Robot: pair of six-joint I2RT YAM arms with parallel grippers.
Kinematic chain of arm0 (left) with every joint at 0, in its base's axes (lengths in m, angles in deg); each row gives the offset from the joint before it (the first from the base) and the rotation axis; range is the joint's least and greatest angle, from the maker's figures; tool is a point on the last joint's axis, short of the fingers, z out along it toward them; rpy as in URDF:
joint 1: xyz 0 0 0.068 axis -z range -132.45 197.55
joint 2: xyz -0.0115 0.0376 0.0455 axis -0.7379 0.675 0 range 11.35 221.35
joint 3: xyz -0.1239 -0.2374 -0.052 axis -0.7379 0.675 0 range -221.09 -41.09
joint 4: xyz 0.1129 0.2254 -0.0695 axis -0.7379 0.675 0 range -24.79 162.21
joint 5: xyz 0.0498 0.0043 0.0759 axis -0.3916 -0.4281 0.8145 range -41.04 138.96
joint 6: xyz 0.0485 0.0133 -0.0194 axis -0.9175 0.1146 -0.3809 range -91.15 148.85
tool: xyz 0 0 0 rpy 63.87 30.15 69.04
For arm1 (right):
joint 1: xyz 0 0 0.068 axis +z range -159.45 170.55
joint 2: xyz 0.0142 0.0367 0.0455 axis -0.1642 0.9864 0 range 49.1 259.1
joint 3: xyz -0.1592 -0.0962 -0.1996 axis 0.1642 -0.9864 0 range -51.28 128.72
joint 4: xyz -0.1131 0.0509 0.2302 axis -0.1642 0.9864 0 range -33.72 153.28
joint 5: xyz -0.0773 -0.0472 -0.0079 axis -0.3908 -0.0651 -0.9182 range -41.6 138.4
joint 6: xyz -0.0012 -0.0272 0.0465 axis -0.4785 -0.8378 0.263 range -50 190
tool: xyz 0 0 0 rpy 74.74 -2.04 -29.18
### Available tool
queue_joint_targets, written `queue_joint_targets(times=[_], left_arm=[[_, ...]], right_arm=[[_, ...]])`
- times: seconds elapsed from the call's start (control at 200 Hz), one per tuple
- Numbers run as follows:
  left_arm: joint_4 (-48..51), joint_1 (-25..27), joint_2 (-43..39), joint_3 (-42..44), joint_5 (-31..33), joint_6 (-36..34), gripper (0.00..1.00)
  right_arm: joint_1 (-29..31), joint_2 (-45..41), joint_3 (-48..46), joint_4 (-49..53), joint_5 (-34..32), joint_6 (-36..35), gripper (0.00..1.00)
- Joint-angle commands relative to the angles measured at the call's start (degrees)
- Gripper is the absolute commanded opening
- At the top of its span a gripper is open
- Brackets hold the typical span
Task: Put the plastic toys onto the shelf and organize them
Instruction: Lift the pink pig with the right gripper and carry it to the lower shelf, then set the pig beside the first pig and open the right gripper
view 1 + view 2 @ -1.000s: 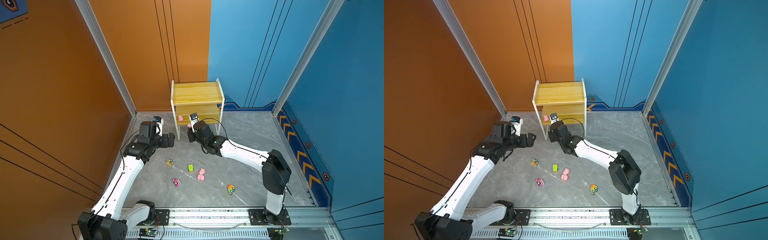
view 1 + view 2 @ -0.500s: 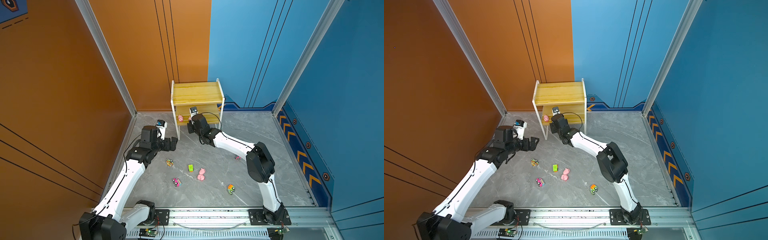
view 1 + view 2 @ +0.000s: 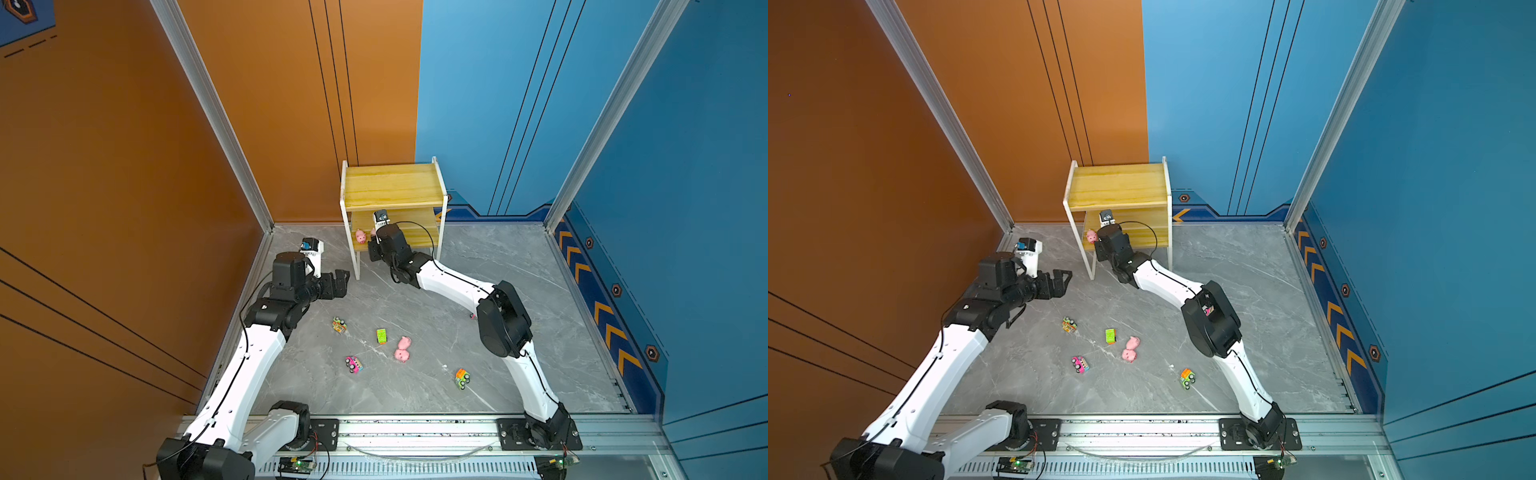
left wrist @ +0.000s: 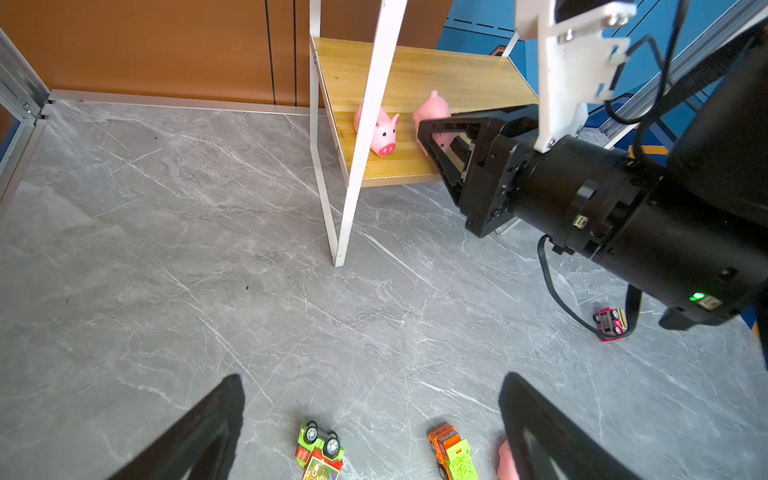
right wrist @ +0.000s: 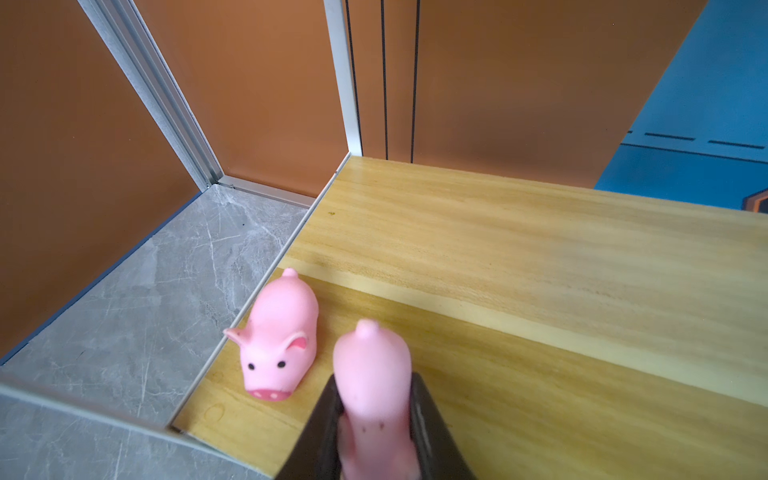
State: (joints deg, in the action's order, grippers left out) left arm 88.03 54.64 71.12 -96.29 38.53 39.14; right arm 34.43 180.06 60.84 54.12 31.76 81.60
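Right gripper (image 5: 374, 386) clamps a pink pig (image 5: 372, 365) over the lower board of the shelf (image 5: 498, 257), long axis front-to-back, tail rearward. Second pig (image 5: 282, 332) stands beside it, snout frontward. Left gripper (image 4: 372, 380) is before the shelf, jaws wide.

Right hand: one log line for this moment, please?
right hand: shut on pink pig | at lower shelf board, beside second pig | left hand: open, empty

No readable text anywhere (only orange chevrons (image 3: 601, 307) along the blue wall (image 3: 685, 208)).
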Motion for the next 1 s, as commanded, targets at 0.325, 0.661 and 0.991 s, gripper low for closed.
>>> queue_joint_targets(times=[0.325,0.661,0.991], left_arm=[[-1.65,-1.12,-1.00,0.77,-1.61,1.30,0.97],[-1.65,-1.46,-1.06,0.88,-1.61,1.67,0.96],[-1.72,-1.91,-1.13,0.92,-1.65,2.00,0.96]], right_arm=[[0.11,1.76,2.80,-2.69,-2.81,1.11,0.33],[0.44,0.89,2.85,-3.09,-3.81,0.67,0.44],[1.37,-4.49,-2.02,-6.11,-5.42,-0.66,0.55]])
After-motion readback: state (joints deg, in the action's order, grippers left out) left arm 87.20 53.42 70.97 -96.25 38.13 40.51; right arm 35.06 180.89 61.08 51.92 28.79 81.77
